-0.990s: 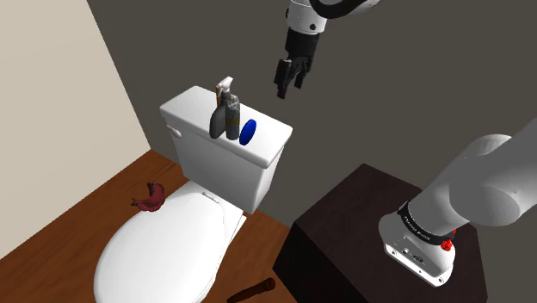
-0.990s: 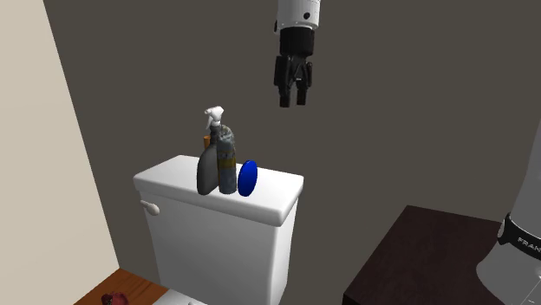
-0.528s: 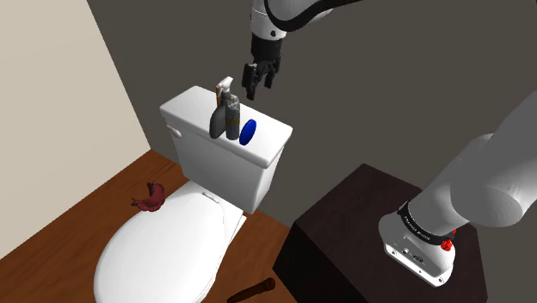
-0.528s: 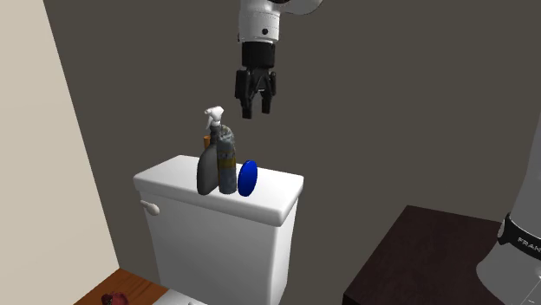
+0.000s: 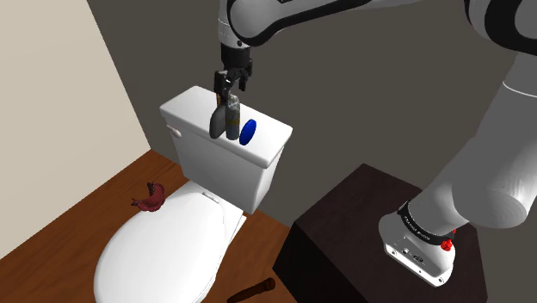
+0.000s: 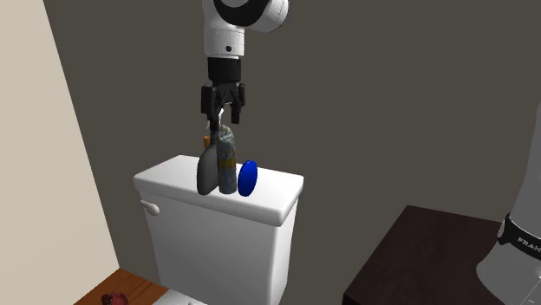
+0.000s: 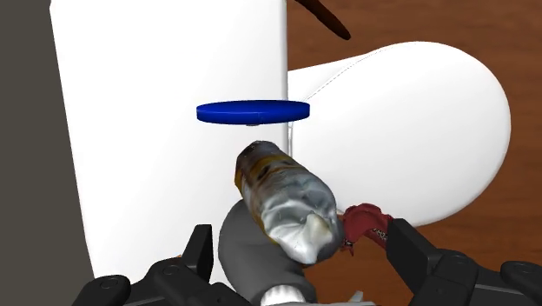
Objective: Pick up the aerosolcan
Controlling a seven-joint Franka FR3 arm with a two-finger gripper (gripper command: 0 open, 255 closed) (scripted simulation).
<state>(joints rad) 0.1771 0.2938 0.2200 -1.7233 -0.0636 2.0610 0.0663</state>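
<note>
Shoulder view: the gripper (image 5: 226, 90) has swung left, down over the aerosol can (image 5: 231, 119) on the tank (image 5: 185, 108). Fingers stand apart around its nozzle; a grasp looks close.

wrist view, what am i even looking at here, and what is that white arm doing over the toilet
This is a robot: a white arm mounted on a dark box stand, ending in a black two-finger gripper. The shoulder view looks down from beside the stand. The second exterior view faces the toilet tank. The wrist view comes from a camera on the hand and looks down along the gripper, so you see things from above. On the tank lid stand a mottled can with a white top, a grey bottle close beside it, and a blue disc on its edge. The fingers are open, one on each side of the can's top. Nothing is held yet.
</note>
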